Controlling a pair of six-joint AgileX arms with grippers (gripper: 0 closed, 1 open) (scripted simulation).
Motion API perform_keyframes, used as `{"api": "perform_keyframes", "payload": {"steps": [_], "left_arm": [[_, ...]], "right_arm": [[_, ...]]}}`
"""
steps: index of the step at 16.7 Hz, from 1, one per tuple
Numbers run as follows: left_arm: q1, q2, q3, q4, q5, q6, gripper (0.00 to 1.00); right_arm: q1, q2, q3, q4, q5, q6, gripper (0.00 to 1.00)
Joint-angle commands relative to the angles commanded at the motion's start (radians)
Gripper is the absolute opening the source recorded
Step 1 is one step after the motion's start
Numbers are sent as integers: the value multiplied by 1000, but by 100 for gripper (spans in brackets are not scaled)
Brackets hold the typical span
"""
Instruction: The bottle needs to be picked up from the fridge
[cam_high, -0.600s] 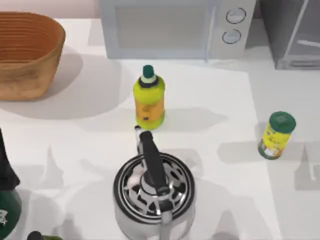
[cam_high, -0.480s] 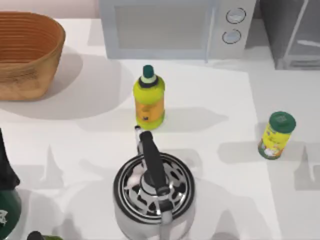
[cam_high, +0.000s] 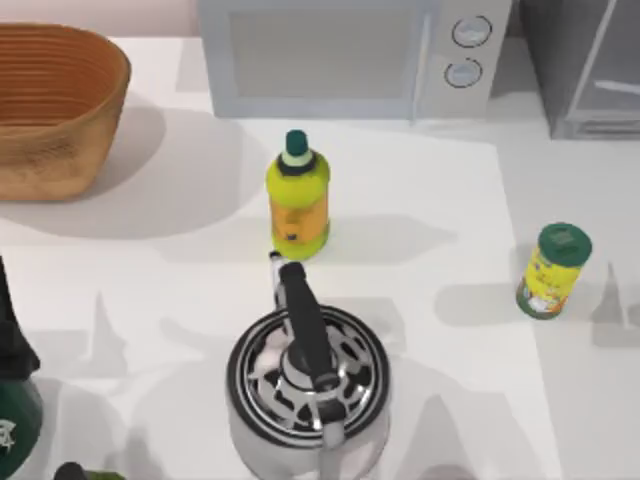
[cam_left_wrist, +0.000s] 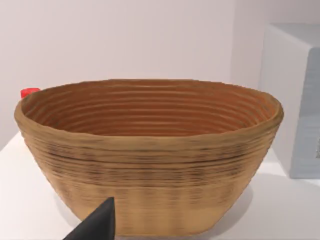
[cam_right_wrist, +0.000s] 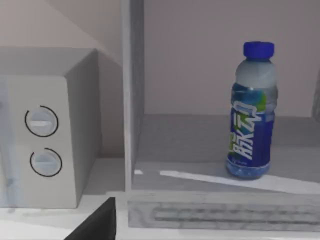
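From above, the white table (cam_high: 420, 200) carries a light grey microwave (cam_high: 340, 55) along its far edge, and the fridge (cam_high: 585, 65), a dark grey cabinet with a pale frame, stands at the far right corner. Nearer are a woven basket (cam_high: 55, 105) at far left, a yellow-green bottle (cam_high: 298, 200) near the middle, a steel kettle (cam_high: 308, 385) at the near edge and a short yellow canister (cam_high: 553, 272) at right. Of the arms, this overhead view gives just a dark shape at the near left edge. Seen from the left wrist camera, the basket (cam_left_wrist: 150, 155) looms close with a corner of the microwave (cam_left_wrist: 295, 100) beside it; a dark fingertip (cam_left_wrist: 97, 225) of the left gripper pokes in, and whether its jaws are open or closed cannot be told. That arm faces the basket, well away from the fridge. Seen from the right wrist camera, the fridge (cam_right_wrist: 150, 125) is open toward the lens and the bottle (cam_right_wrist: 251, 112) stands upright on its shelf, blue cap up, long axis vertical, apart from the walls. One dark fingertip (cam_right_wrist: 97, 225) of the right gripper shows at the frame's edge; its jaw state cannot be told either. The bottle lies ahead of the right gripper, farther in, so the right arm is judged the nearer one. Its camera alone reveals the bottle inside, which the overhead view hides under the fridge top.
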Motion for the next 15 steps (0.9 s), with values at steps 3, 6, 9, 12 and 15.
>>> {"api": "perform_keyframes", "payload": {"steps": [3, 6, 9, 12, 15], "left_arm": [[0, 0, 0, 0, 0, 0, 100], [0, 0, 0, 0, 0, 0, 100], [0, 0, 0, 0, 0, 0, 100], [0, 0, 0, 0, 0, 0, 100], [0, 0, 0, 0, 0, 0, 100]], "right_arm": [[-83, 300, 25, 263, -80, 3, 100], [-170, 627, 47, 529, -162, 8, 100], [-252, 922, 69, 771, -239, 13, 100], [-323, 1153, 93, 979, -305, 17, 100], [-377, 1317, 116, 1145, -354, 19, 100]]}}
